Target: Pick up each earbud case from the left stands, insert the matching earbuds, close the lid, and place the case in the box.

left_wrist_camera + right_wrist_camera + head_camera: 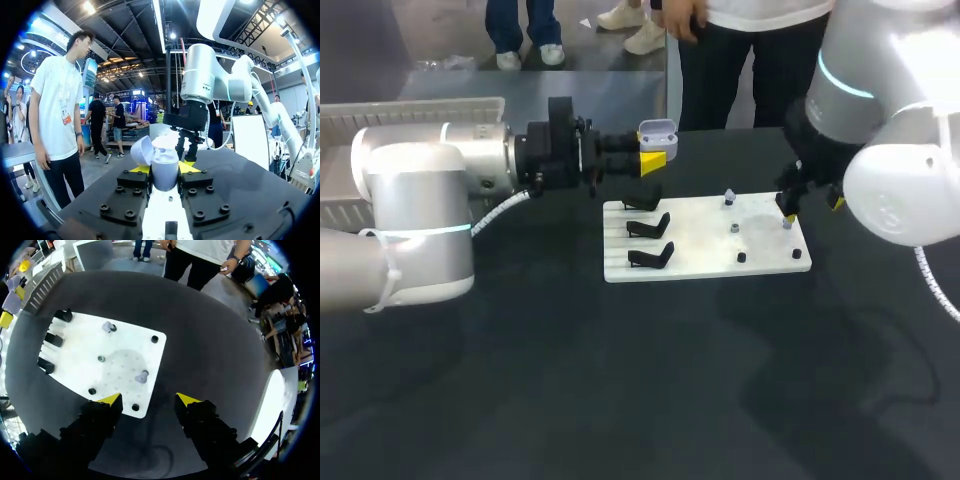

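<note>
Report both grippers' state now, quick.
Left gripper: fingers closed on the earbud case, its lid open.
Right gripper: fingers open, holding nothing.

Our left gripper clamped an earbud case between its fingers, lid open; just ahead of them our right gripper hung over the table.

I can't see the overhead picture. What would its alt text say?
The left gripper holds an open lilac earbud case above the dark table, beside a white board with three empty black stands. The right gripper hangs open over the board's right edge.
</note>
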You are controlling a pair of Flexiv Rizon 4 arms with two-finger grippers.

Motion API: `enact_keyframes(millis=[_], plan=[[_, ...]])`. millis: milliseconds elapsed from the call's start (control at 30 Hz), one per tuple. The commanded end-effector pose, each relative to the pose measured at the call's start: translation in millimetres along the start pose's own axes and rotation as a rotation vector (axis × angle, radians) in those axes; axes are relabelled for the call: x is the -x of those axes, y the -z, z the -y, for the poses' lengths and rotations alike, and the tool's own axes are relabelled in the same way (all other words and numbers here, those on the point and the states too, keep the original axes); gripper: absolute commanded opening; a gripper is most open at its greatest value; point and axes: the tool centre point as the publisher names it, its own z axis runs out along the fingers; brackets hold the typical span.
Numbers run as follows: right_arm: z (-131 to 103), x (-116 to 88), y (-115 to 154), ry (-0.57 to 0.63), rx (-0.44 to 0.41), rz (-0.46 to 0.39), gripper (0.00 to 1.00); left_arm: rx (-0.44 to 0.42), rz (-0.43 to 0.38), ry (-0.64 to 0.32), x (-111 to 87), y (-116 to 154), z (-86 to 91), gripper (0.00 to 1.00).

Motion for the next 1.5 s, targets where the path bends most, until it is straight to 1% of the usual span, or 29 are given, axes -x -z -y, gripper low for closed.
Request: enact_keyframes(millis=[33,67,133,167,233,267,333,367,433,467,500,533,700,733,800,867,900,1067,1300,1333,1400,1500], plan=[[-9,16,-8,-0.025,0.000,-0.038,0.58,0.003,0.004,-0.003,-0.9,0,0.1,0.00],[-10,17,-9,-0.035,-0.033,-0.050,0.50,0.003,0.004,-0.003,-0.9,0,0.1,0.00],[-11,17,-9,-0.067,-0.033,-0.048,0.48,0.003,0.004,-0.003,-0.9,0,0.1,0.00],[-12,17,-10,-0.077,-0.038,-0.050,0.49,0.003,0.004,-0.003,-0.9,0,0.1,0.00],[-16,16,-13,-0.090,-0.020,-0.044,0.58,0.003,0.004,-0.003,-0.9,0,0.1,0.00],[-18,15,-15,-0.089,-0.042,-0.048,0.62,0.003,0.004,-0.003,-0.9,0,0.1,0.00],[-23,15,-18,-0.092,-0.039,-0.047,0.66,0.003,0.004,-0.003,-0.9,0,0.1,0.00],[-25,14,-20,-0.095,-0.055,-0.057,0.66,0.003,0.004,-0.003,-0.9,0,0.1,0.00],[-26,13,-22,-0.102,-0.058,-0.051,0.62,0.003,0.004,-0.003,-0.9,0,0.1,0.00],[-26,13,-23,-0.105,-0.074,-0.056,0.59,0.003,0.004,-0.003,-0.9,0,0.1,0.00],[-26,12,-24,-0.109,-0.084,-0.048,0.59,0.003,0.004,-0.003,-0.9,0,0.1,0.00],[-26,11,-25,-0.111,-0.084,-0.049,0.56,0.003,0.004,-0.003,-0.9,0,0.1,0.00],[-24,10,-28,-0.119,-0.128,-0.042,0.56,0.003,0.004,-0.003,-0.9,0,0.1,0.00],[-23,10,-28,-0.117,-0.127,-0.044,0.50,0.003,0.004,-0.003,-0.9,0,0.1,0.00],[-21,10,-30,-0.113,-0.144,-0.047,0.49,0.003,0.004,-0.003,-0.9,0,0.1,0.00],[-20,11,-31,-0.111,-0.138,-0.047,0.50,0.003,0.004,-0.003,-0.9,0,0.1,0.00],[-19,11,-32,-0.107,-0.141,-0.058,0.49,0.003,0.004,-0.003,-0.9,0,0.1,0.00],[-17,10,-36,-0.109,-0.151,-0.059,0.47,0.003,0.004,-0.003,-0.9,0,0.1,0.00],[-17,12,-40,-0.112,-0.159,-0.063,0.40,0.003,0.004,-0.003,-0.9,0,0.1,0.00],[-17,12,-41,-0.112,-0.159,-0.064,0.35,0.003,0.004,-0.003,-0.9,0,0.1,0.00],[-16,12,-42,-0.113,-0.158,-0.068,0.32,0.003,0.004,-0.003,-0.9,0,0.1,0.00],[-15,11,-43,-0.116,-0.159,-0.068,0.33,0.003,0.004,-0.003,-0.9,0,0.1,0.00]])
